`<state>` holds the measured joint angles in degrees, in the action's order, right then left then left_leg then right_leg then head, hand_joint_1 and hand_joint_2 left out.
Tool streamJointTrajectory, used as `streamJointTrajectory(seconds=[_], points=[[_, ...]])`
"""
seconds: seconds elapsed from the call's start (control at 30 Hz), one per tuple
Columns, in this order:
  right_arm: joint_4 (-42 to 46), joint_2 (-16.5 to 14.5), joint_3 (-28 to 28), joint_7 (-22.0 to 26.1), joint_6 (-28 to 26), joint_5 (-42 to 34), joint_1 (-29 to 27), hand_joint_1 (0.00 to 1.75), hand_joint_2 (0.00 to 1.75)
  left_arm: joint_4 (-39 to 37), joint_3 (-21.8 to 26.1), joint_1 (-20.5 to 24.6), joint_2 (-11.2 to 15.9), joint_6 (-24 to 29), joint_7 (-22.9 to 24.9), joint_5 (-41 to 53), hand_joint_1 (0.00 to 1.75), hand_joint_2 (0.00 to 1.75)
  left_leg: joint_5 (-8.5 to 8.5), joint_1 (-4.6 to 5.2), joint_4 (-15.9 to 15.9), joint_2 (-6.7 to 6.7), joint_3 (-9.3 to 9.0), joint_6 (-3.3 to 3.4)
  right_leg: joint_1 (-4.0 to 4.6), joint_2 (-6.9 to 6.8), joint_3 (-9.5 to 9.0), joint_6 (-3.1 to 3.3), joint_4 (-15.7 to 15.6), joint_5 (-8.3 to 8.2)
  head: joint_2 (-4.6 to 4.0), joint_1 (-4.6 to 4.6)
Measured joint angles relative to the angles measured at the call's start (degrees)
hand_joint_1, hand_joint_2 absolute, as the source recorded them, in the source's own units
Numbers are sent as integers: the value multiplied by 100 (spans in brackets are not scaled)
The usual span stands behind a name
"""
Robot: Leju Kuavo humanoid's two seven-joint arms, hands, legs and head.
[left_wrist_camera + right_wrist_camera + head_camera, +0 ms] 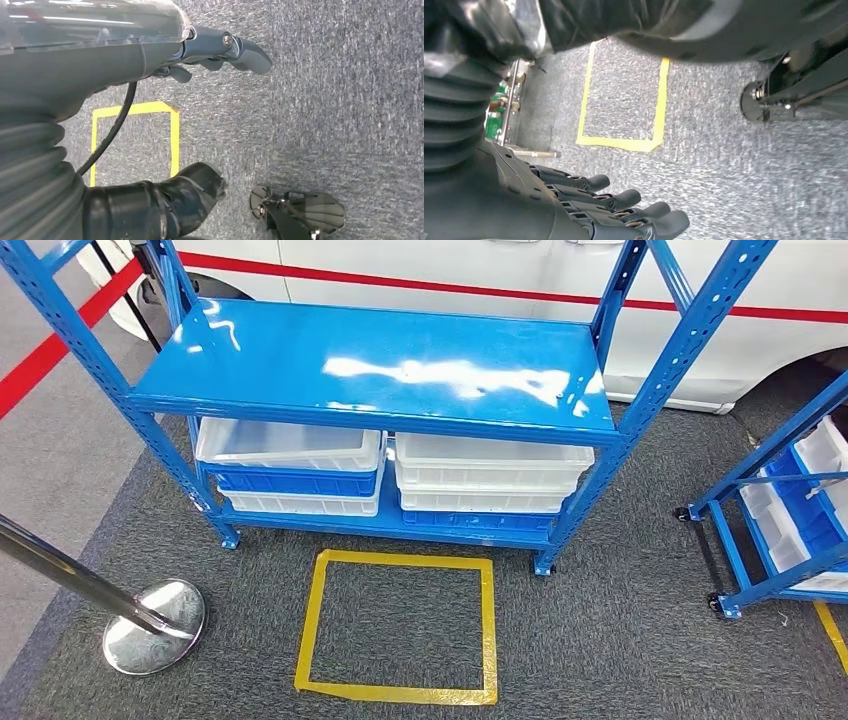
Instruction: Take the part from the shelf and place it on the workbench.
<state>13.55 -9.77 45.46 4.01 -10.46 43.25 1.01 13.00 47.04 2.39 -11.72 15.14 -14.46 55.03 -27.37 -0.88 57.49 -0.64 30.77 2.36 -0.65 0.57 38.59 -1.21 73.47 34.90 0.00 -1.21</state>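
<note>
A blue metal shelf (380, 365) stands in front of me, and its glossy top board reflects the lights. On its lower level are stacked white bins (290, 445) (490, 465) and blue bins (295, 482); I cannot tell what lies inside them. My left hand (220, 50) hangs over the grey carpet with its fingers stretched out, holding nothing. My right hand (624, 210) also hangs low over the carpet, fingers extended side by side and holding nothing.
A yellow tape rectangle (400, 560) marks the carpet before the shelf. A chrome stanchion base (155, 625) stands at front left with its pole leaning in. A second blue rack with bins (790, 510) is at right. A white vehicle is behind, with a red barrier belt in front of it.
</note>
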Motion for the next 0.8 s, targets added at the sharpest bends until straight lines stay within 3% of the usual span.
streamJointTrajectory(seconds=[0.03,0.07,0.17,0.2,0.27,0.3,0.33,0.4,0.5,0.53,0.57,0.63,0.67,0.7,0.8], points=[[-1,21,-95,-14,22,-97,-50,0,175,45,-101,-1,26,-32,32,-124,0,175,-6,1,3,0,-4,-1,-9,-3,60,-11,106,-24,0,0],[-2,40,-190,-29,47,-192,-101,0,175,96,-201,0,51,-65,64,-245,0,175,-14,1,6,1,-13,-6,-16,-9,19,-14,2,-149,0,0],[-4,105,-457,-59,111,-470,-247,0,175,257,-489,7,114,-160,153,-596,0,175,-62,12,24,2,-59,-62,-5,-50,-482,41,-1066,-671,0,1],[-4,123,-551,-63,135,-567,-287,0,131,304,-588,6,139,-193,184,-717,0,175,-79,22,31,-3,-66,-96,11,-58,-596,69,-1312,-743,0,2],[-4,160,-744,-73,184,-757,-353,0,44,379,-793,2,183,-259,248,-961,0,87,-96,35,29,-14,-69,-165,47,-54,-648,123,-1437,-744,0,4],[-4,175,-841,-79,205,-850,-379,0,44,411,-892,-4,208,-291,279,-1083,0,44,-102,33,21,-17,-73,-197,38,-49,-651,155,-1452,-752,0,4],[-1,192,-940,-86,227,-947,-401,0,87,435,-994,-19,234,-325,312,-1209,0,0,-135,26,51,-10,-70,-229,27,-49,-663,190,-1478,-763,0,4],[27,225,-1139,-102,273,-1143,-419,0,175,461,-1191,-80,291,-392,377,-1462,0,0,-375,18,388,7,65,-280,-2,-59,-680,267,-1528,-789,0,8],[138,278,-1429,-131,340,-1421,-406,0,175,463,-1470,-250,354,-493,476,-1819,0,0,-890,0,1458,15,564,-337,5,-64,-673,323,-1523,-781,0,10],[197,297,-1525,-143,364,-1512,-391,0,131,461,-1560,-324,376,-525,509,-1935,0,0,-905,-15,1633,16,651,-367,5,-60,-674,335,-1512,-774,0,10],[264,315,-1618,-154,386,-1602,-369,0,87,455,-1652,-402,400,-554,540,-2049,0,0,-807,-38,1591,16,636,-402,1,-54,-675,342,-1496,-763,0,10],[411,352,-1803,-165,427,-1778,-321,0,0,437,-1838,-553,449,-615,600,-2276,0,0,-405,-113,910,15,323,-493,-13,-34,-674,320,-1428,-720,0,10],[482,379,-1891,-167,449,-1862,-300,0,0,421,-1931,-615,464,-645,628,-2384,0,0,-264,-132,545,31,158,-527,-7,-26,-660,286,-1371,-680,0,10],[544,407,-1982,-171,473,-1949,-285,0,0,409,-2026,-670,475,-678,656,-2494,0,0,-181,-148,288,51,42,-502,9,-21,-646,252,-1321,-645,0,6],[662,477,-2225,-181,521,-2180,-267,0,0,392,-2284,-778,512,-759,728,-2795,0,0,-168,-135,168,90,-9,-384,42,-17,-631,198,-1276,-607,0,-4]])
